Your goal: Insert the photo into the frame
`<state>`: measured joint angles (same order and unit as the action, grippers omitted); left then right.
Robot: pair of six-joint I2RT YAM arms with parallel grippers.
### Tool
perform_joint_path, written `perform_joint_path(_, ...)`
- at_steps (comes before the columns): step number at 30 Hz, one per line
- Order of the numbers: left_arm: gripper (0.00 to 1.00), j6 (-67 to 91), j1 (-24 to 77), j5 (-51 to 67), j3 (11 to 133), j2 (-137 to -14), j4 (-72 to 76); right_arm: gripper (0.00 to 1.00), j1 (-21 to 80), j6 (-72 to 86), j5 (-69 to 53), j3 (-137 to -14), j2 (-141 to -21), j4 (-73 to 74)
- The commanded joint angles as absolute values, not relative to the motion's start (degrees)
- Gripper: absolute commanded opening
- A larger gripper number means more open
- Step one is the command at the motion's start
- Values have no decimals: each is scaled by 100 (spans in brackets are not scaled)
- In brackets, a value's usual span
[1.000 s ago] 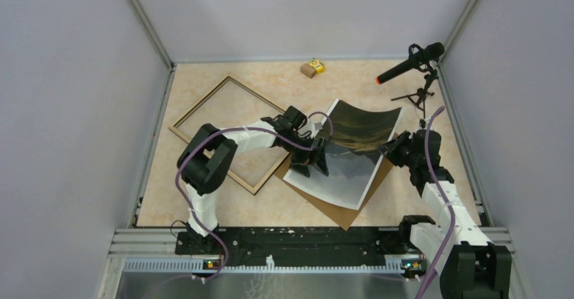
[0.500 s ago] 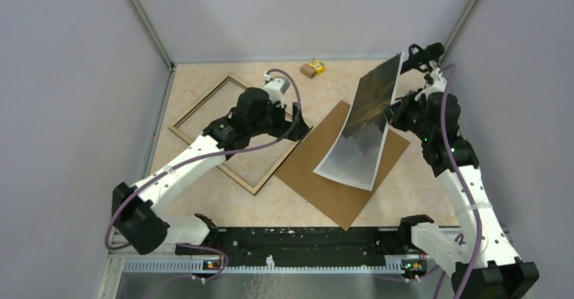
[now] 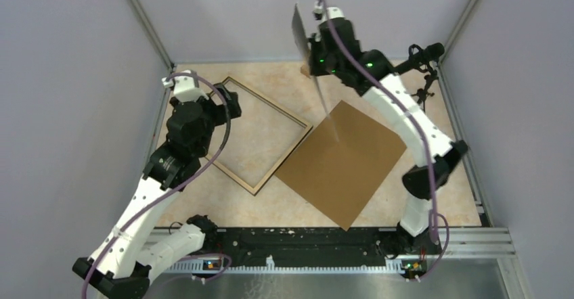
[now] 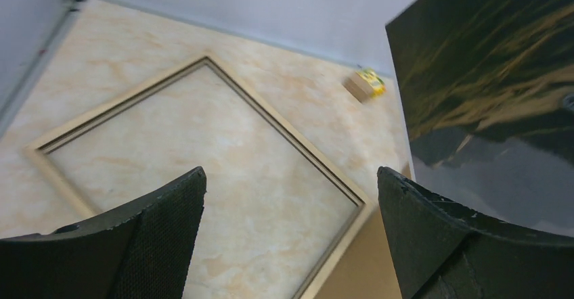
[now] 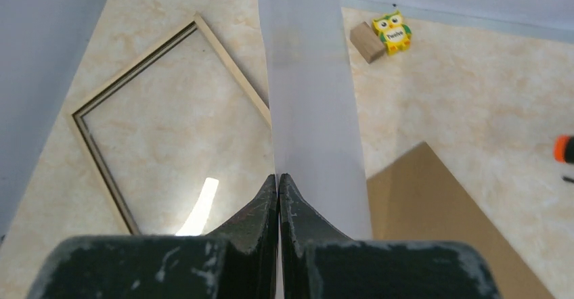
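The photo [image 3: 300,28] hangs in the air edge-on, high above the back of the table. My right gripper [image 3: 313,52] is shut on its edge. The right wrist view shows the print's white back [image 5: 304,76] pinched between the shut jaws of that gripper [image 5: 278,176]. The left wrist view shows the dark mountain side [image 4: 487,76]. The frame [image 3: 271,103] lies flat with its light-wood rim up, left of centre. It also shows in the wrist views [image 4: 284,133] [image 5: 230,62]. My left gripper [image 3: 227,103] hovers over the frame's upper left part, open and empty [image 4: 291,170].
The brown backing board [image 3: 345,160] lies flat just right of the frame, its corner under the hanging print. A small wooden block with a yellow owl sticker [image 5: 386,35] sits at the back wall. A microphone on a tripod [image 3: 413,59] stands at the back right.
My right arm has lifted the photo off the backing board and swung it up and left toward the back centre. My left arm has left the photo's edge and drawn back over the frame.
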<state>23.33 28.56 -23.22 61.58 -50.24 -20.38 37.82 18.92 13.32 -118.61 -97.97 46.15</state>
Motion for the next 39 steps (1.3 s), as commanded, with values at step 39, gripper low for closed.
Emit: perform_joint_path(39,99,2699,2685,-4263,6381,-4421,-2246,0,5743,2620,709,-14370,-14649,2580)
